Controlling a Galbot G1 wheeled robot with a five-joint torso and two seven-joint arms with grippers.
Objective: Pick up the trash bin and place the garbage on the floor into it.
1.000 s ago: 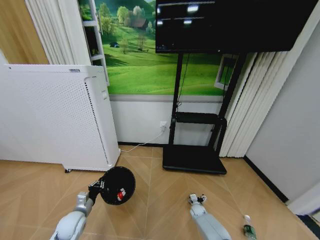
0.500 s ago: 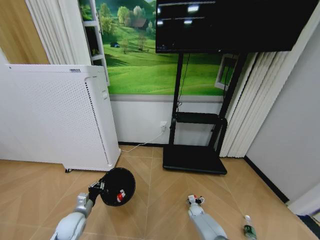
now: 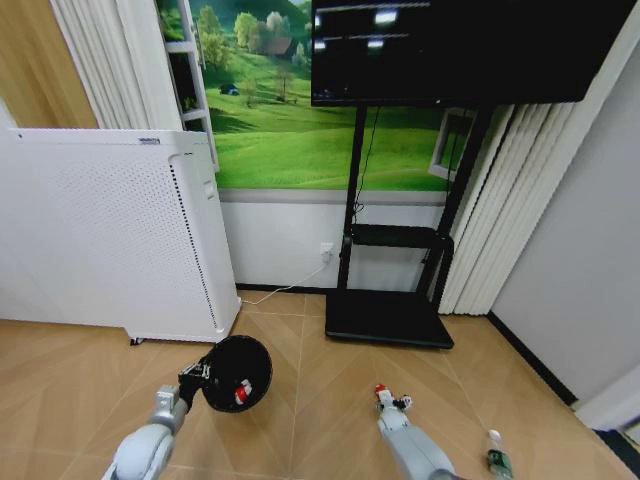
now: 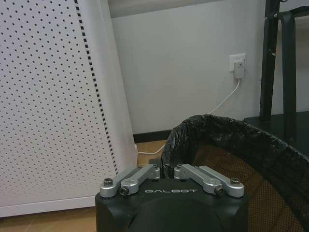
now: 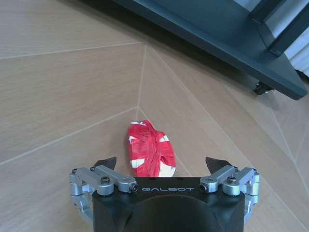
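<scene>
— Where is the trash bin?

— The trash bin (image 3: 237, 372) is off the floor, carried by the left gripper (image 3: 193, 378) in front of the white perforated appliance (image 3: 110, 232). Its open mouth faces the head camera, and a small red piece (image 3: 240, 391) lies inside against the black liner.

— How do the left fingers sit?

— In the left wrist view the left gripper (image 4: 166, 170) has its fingers (image 4: 140, 177) drawn in tight on the bin's lined rim (image 4: 227, 126), pinching it. The white appliance stands just beside it, and a wall socket (image 4: 238, 65) with a white cable is on the wall behind.

— And the right arm?

— The right gripper (image 3: 392, 400) hangs low over the wood floor (image 3: 90, 365), in front of the black stand base (image 3: 388, 319) that carries the screen. Its wrist view shows the fingers (image 5: 105, 163) spread wide, with the red-and-white wrapper (image 5: 149, 149) lying on the floor between them. I cannot tell whether the tips touch the wrapper.

— Anything else of the garbage?

— A small clear-greenish bottle (image 3: 497, 452) with a white cap lies on the floor near the lower right edge of the head view, well apart from the bin and to the right of the right arm.
</scene>
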